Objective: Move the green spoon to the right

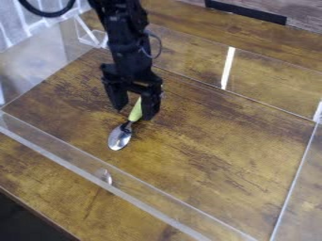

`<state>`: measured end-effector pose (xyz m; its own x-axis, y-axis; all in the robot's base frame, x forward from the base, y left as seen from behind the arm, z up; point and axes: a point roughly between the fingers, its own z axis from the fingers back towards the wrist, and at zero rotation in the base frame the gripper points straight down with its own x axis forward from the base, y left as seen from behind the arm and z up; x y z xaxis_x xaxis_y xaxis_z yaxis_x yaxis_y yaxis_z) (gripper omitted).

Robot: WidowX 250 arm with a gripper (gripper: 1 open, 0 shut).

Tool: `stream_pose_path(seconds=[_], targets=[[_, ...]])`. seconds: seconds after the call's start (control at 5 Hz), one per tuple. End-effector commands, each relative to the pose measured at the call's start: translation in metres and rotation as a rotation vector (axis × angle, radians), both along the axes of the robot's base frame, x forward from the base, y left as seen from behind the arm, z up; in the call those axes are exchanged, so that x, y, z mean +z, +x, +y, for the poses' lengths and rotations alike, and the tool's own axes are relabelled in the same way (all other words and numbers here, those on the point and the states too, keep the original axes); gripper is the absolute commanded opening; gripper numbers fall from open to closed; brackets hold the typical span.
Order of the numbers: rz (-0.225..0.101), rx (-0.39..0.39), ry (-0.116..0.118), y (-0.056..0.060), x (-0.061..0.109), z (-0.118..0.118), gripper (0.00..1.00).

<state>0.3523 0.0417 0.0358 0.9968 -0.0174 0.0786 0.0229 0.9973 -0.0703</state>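
Note:
The green spoon (124, 129) lies on the wooden table, its yellow-green handle pointing up and right and its silver bowl (119, 140) toward the lower left. My black gripper (134, 107) points straight down over the handle, open, with one finger on each side of it. The fingertips hang close to the table, and the upper end of the handle is hidden behind them. Nothing is gripped.
A clear acrylic wall (151, 193) runs along the table's front edge, with more clear panels at the left (38, 56) and right (302, 179). Bare wood (227, 132) stretches to the right of the spoon.

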Motion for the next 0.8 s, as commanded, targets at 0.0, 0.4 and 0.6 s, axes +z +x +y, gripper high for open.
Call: stream_pose_path(seconds=[0.0,0.4,0.6], targets=[[-0.059,-0.02,-0.006,-0.0022,0.0102,0.0091,1.0],[-0.09,-0.022,-0.033,0.005,0.0161,0.0119,0.0],[-0.102,-0.007,-0.044,-0.0004,0.0179,0.0155,0.0]])
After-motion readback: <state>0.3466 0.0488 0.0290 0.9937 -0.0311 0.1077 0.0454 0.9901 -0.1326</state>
